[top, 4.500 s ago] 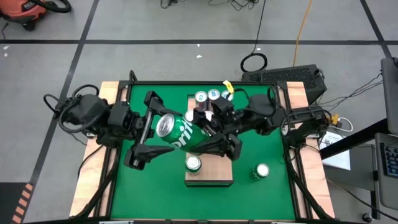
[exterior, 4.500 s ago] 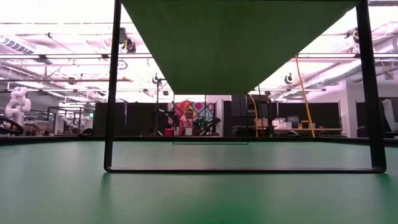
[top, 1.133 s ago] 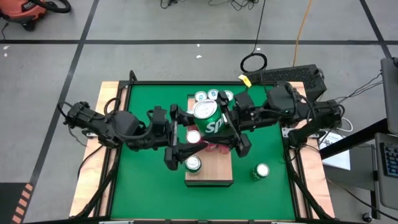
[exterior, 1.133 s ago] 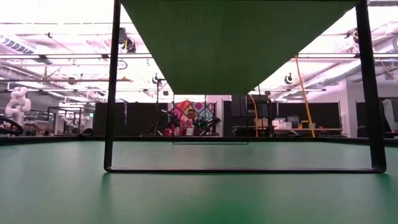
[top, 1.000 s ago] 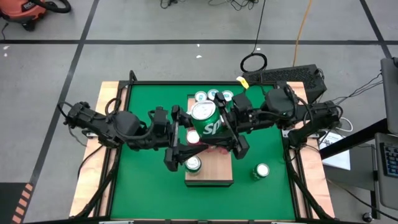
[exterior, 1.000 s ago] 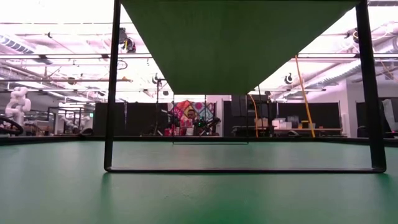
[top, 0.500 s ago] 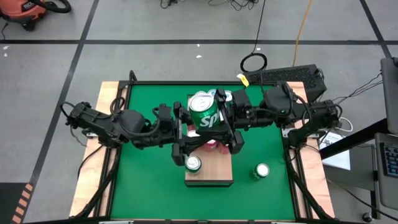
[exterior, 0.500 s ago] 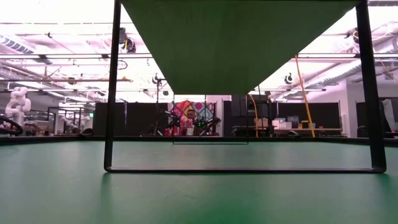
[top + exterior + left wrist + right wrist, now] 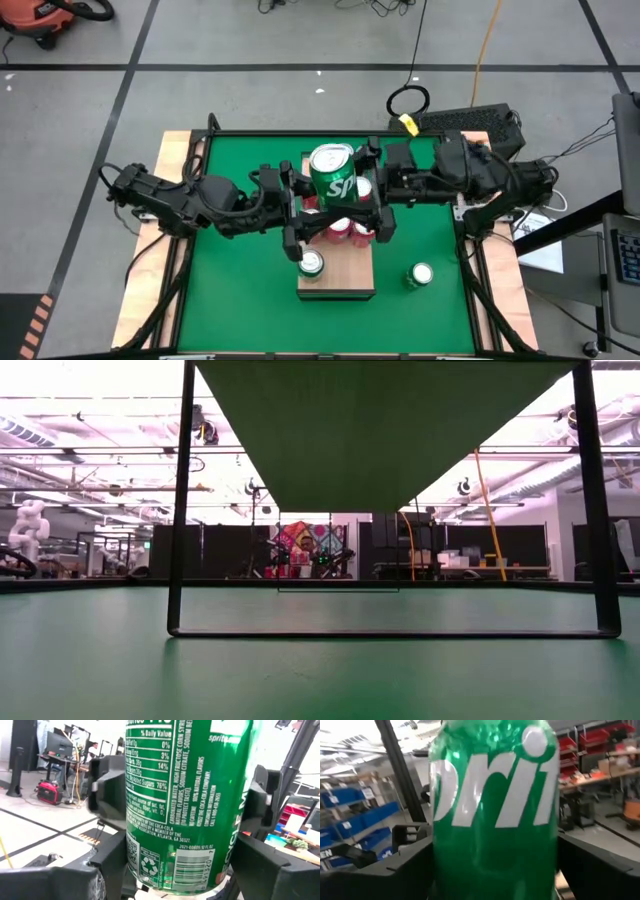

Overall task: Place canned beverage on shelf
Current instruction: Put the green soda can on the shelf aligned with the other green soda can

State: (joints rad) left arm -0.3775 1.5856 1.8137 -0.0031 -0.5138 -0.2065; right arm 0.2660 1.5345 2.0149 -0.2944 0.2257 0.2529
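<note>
**Item: green can (image 9: 333,172), in transit to shelf**

- **Location.** Lifted clear of the table and over the far half of the shelf (image 9: 345,280). Long axis upright, silver top toward the overhead camera. The shelf lies straight below it.
- **Grippers.** 2 grippers meet at the can from opposite sides.
  - The left gripper (image 9: 300,203) reaches in from the left. Its wrist view shows the label panel standing between its 2 dark fingers (image 9: 107,862).
  - The right gripper (image 9: 373,196) reaches in from the right. Its wrist view is filled by the white lettering, with a finger on each flank.
  - Only the left is closed onto the can's sides. Neither arm is clearly nearer, and the left one bears the weight.
- **Deciding relation.** The can hangs above cans already on the shelf, not above bare wood. The open wood is at the near end, beside the green-topped can (image 9: 311,263). By my judgement the can must travel toward that end and then go straight down, base first, without tilting.
- **Shelf contents.**
  - Red cans (image 9: 342,232) under the grippers, partly hidden.
  - 1 green-topped can at the near left.
  - Any stock at the far end is covered by the raised can.
- **Surface.** Green table (image 9: 230,290) with wooden edging. 1 loose can (image 9: 421,273) stands off the shelf to its right.
- **Room.** The low view shows only the green top, a dark frame and a workshop beyond.
- **Risk.** With 1 holder, letting go unevenly could tip the can onto the red cans.
</note>
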